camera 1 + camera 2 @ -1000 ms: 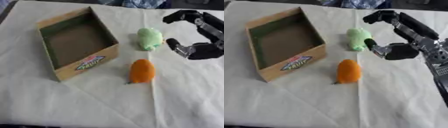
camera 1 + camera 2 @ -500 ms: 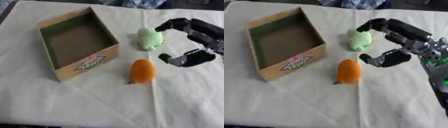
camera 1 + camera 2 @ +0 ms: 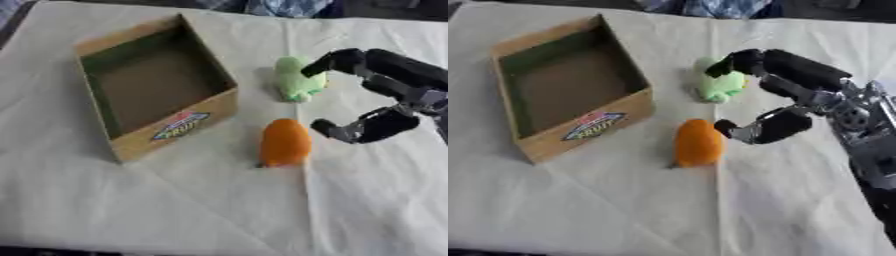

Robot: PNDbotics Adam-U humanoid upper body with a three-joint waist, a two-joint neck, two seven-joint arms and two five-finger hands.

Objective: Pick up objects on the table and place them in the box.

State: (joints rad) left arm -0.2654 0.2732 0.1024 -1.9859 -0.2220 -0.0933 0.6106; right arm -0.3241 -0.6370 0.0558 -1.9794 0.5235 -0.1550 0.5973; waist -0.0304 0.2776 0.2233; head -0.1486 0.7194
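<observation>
Right hand (image 3: 794,107) hovers between the green plush toy (image 3: 297,80) and the orange plush toy (image 3: 284,142), fingers and thumb spread wide, holding nothing. Both toys lie on the table cloth (image 3: 219,210), outside the cardboard box (image 3: 149,85).

Risk — a closing thumb may nudge the orange toy away. Left hand: out of view. Fingertip-to-toy clearance cannot be told.

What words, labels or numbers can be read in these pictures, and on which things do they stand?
Label on the front wall of the cardboard box: a red, blue and yellow sticker with lettering that reads "FRUIT".
Orange toy, green toy, right hand, cloth: no text visible.
</observation>
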